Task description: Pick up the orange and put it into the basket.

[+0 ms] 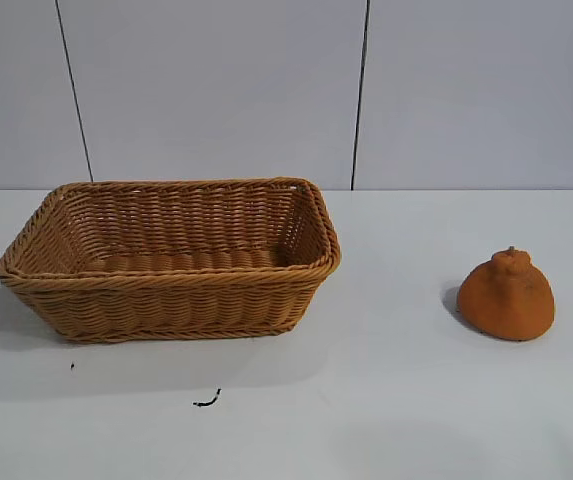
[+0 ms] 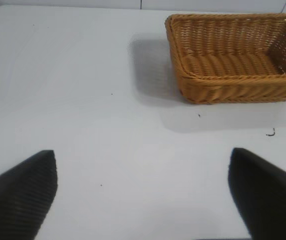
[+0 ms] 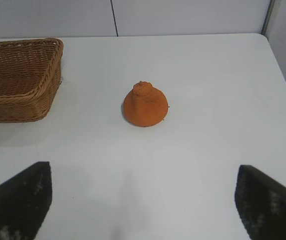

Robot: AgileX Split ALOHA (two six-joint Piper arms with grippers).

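We are looking at a rectangular wicker basket (image 1: 171, 260) sitting on the left part of the white table (image 1: 386, 400), its tan-brown weave running in tight horizontal rows, its sides flaring outward up to a thick braided rim. Nothing is lying inside it that we can see. Well apart from it, on the right side of the table, the orange (image 1: 506, 295) is resting upright: a dull, matte dome with a rough, pebbled skin and a small knob on top. A small dark squiggle (image 1: 207, 401) is lying on the table in front of the basket.

We are seeing the left gripper (image 2: 143, 195) only from its own wrist camera, its two dark, ribbed fingers (image 2: 20, 192) spread wide over bare table, with the basket beyond them. The right gripper (image 3: 143, 200) is likewise spread wide and holding nothing, its dark fingers (image 3: 18, 200) showing pale scuffs, the orange lying ahead between them. We are finding no readable writing or labels anywhere.
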